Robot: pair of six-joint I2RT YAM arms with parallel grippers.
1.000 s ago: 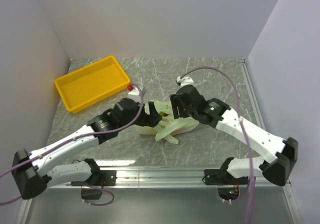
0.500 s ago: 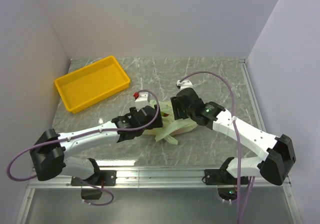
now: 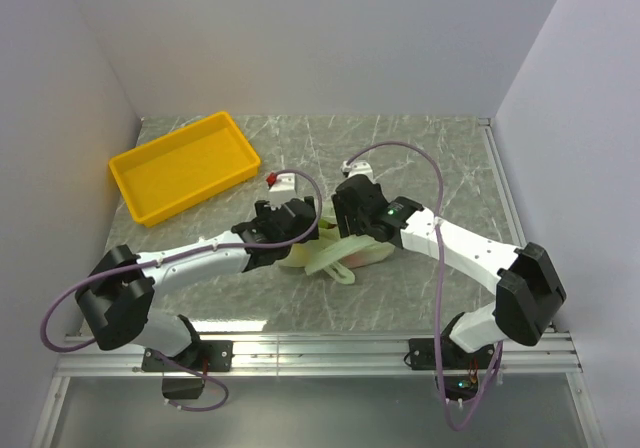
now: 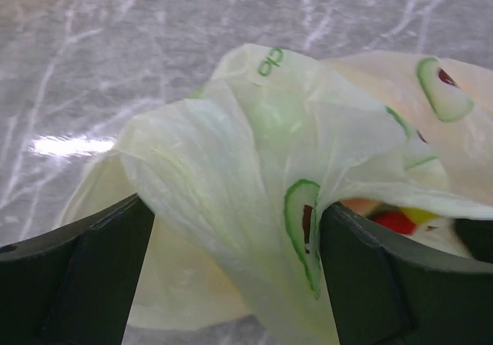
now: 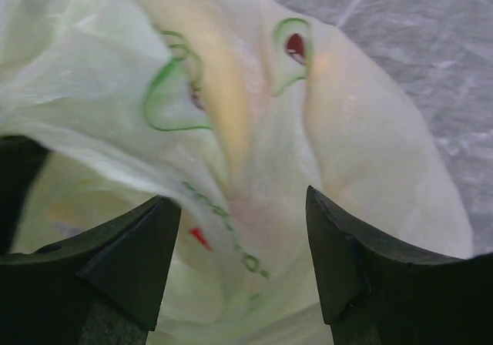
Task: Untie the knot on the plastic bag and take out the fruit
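The pale green plastic bag [image 3: 340, 253] lies crumpled mid-table between both grippers. Its twisted handle ends, the knot [image 3: 338, 270], trail as a thin tail toward the near side. My left gripper [image 3: 292, 220] is at the bag's left side. In the left wrist view it [image 4: 235, 283] is open, with a fold of the bag [image 4: 231, 168] between the fingers and touching the right one. Red and yellow fruit [image 4: 397, 220] shows through the plastic. My right gripper [image 3: 350, 213] is over the bag's far right side. In the right wrist view it [image 5: 243, 260] is open around the bag [image 5: 254, 168].
A yellow tray [image 3: 185, 165] stands at the back left. A small red and white part sits on the left gripper. Grey marbled table [image 3: 430, 148] lies round the bag, with white walls on three sides.
Both arms have closed in on the bag. The left gripper lowered onto the bag's left side. The right gripper lowered over the bag.
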